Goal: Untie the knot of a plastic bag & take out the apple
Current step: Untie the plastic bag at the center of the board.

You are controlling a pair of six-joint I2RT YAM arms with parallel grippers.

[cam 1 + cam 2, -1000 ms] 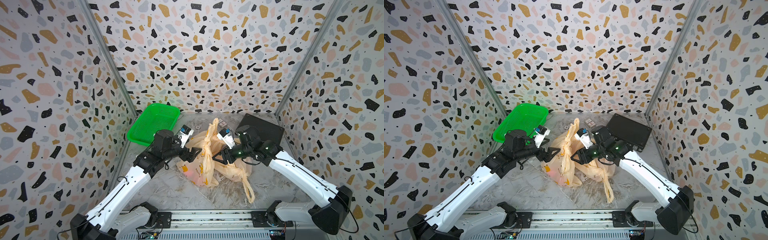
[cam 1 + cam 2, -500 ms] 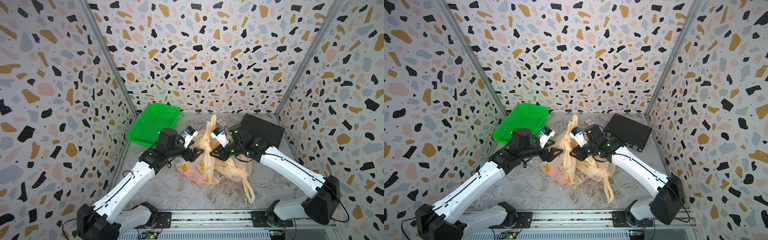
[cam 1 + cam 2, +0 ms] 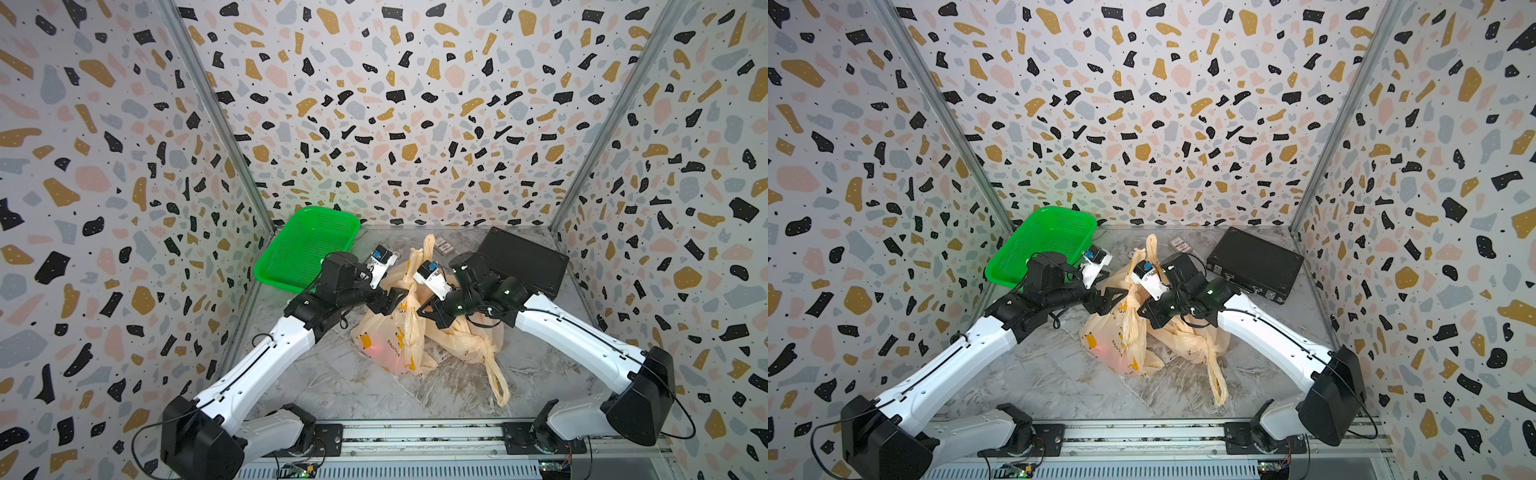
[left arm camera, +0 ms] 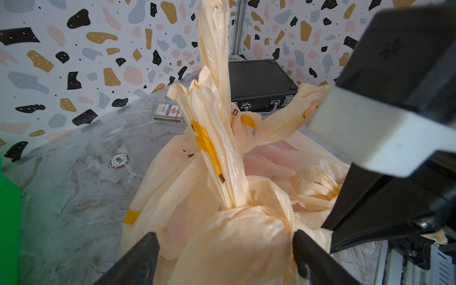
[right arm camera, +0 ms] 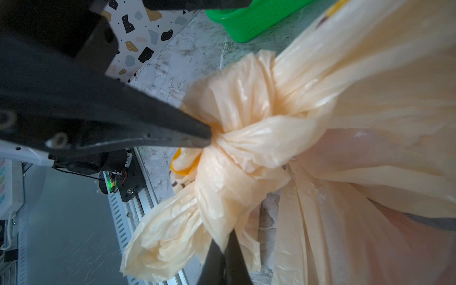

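**Both arms at the knot**

Right gripper is clamped on a fold of the knot; left gripper straddles it, jaws wide. The tied tails rise upright above. The apple shows red low in the bag, below both grippers

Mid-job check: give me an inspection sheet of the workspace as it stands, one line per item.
Surface: marbled tabletop, scuffed, no spill seen.
Job's things: plastic bag upright, knot tied; apple a red blur inside.
Clutter: second tied bag, green basket, black case, card pack, poker chip.
Grippers: left gripper wide open astride the bag's bunched top; right gripper shut on plastic at the knot.
Cables: black loops at both arm bases, away from the bags.
Surroundings: terrazzo walls on three sides.
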